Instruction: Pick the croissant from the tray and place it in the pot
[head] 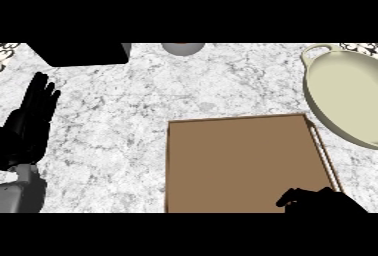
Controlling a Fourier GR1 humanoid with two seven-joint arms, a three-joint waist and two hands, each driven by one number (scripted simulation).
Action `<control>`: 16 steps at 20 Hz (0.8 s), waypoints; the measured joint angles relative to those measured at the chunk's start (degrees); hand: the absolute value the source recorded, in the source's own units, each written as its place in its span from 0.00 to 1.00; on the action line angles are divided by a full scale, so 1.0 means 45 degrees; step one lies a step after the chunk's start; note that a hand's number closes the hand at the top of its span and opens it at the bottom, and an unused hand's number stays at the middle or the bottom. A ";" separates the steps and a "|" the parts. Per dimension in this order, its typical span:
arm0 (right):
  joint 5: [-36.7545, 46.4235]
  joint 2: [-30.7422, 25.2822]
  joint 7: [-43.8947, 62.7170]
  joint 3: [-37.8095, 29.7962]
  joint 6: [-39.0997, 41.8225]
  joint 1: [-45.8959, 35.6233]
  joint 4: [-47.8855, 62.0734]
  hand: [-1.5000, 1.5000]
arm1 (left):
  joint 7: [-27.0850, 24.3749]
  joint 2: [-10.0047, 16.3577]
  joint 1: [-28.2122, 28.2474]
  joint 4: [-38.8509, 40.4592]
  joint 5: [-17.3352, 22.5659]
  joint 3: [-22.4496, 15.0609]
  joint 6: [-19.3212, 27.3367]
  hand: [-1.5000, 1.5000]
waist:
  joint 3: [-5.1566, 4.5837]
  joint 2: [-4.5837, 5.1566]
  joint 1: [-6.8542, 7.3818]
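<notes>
Pot (353, 95) just beyond tray's (236, 160) far-right corner

The left hand (29, 125), at the left of the scene, is plain black all over, with no markings to be seen. Its fingers (38, 95) are long, slim and close to one width along their length, and the palm below them is a broader dark block. A short, narrow wrist (26, 172) in pale grey joins it to the left forearm (18, 195), a smooth, rounded grey shell, wider than the wrist and shaded darker on one side. The right hand (321, 201), at the near right, is the same flat black, a lumpy outline with rounded edges.
</notes>
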 measured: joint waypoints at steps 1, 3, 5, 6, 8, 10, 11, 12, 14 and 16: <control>-0.0460 0.0273 0.0150 -0.0438 -0.0138 0.0234 -0.0491 1.00 | 0.0016 0.0052 -0.0007 -0.0036 0.0056 0.0040 -0.0062 0.50 | 0.0001 0.0002 0.0013; -0.1364 0.0718 0.0350 -0.1495 -0.0467 0.0498 -0.1319 1.00 | 0.0025 0.0042 0.0058 -0.0138 0.0083 0.0035 -0.0088 0.50 | 0.0005 0.0012 0.0094; -0.1748 0.1122 0.0551 -0.2414 -0.0877 0.0543 -0.1677 1.00 | -0.0016 -0.0004 0.0107 -0.0183 0.0055 -0.0025 -0.0106 0.50 | 0.0002 0.0025 0.0187; -0.1994 0.1288 0.0690 -0.2928 -0.0972 0.0400 -0.1718 1.00 | 0.0033 -0.0060 0.0110 -0.0278 0.0010 -0.0125 -0.0086 0.50 | 0.0003 0.0037 0.0256; -0.2607 0.1541 0.0972 -0.3953 -0.1081 -0.0009 -0.1772 1.00 | -0.0038 -0.0074 0.0159 -0.0269 0.0091 -0.0122 -0.0196 0.50 | 0.0002 0.0061 0.0367; -0.3475 0.1505 0.1346 -0.5143 -0.0926 -0.0459 -0.1811 1.00 | -0.0214 -0.0159 0.0136 -0.0129 0.0007 -0.0209 -0.0207 0.50 | 0.0000 0.0080 0.0419; -0.3980 0.1428 0.1491 -0.5800 -0.0884 -0.0703 -0.1764 1.00 | -0.0052 -0.0075 0.0025 -0.0171 0.0022 -0.0178 -0.0226 0.50 | 0.0001 0.0086 0.0460; -0.4600 0.1327 0.1638 -0.6489 -0.0789 -0.0832 -0.1841 1.00 | -0.0002 -0.0095 0.0000 -0.0193 -0.0004 -0.0201 -0.0198 0.50 | 0.0004 0.0087 0.0480; -0.5662 0.1067 0.2072 -0.7603 -0.0602 -0.1321 -0.1728 1.00 | 0.0069 -0.0096 -0.0104 -0.0223 -0.0037 -0.0215 -0.0196 0.50 | 0.0003 0.0097 0.0562; -0.6702 0.0506 0.2543 -0.8670 -0.0368 -0.2091 -0.1102 1.00 | 0.0091 0.0027 -0.0233 -0.0142 0.0101 -0.0086 -0.0370 0.50 | 0.0002 0.0111 0.0641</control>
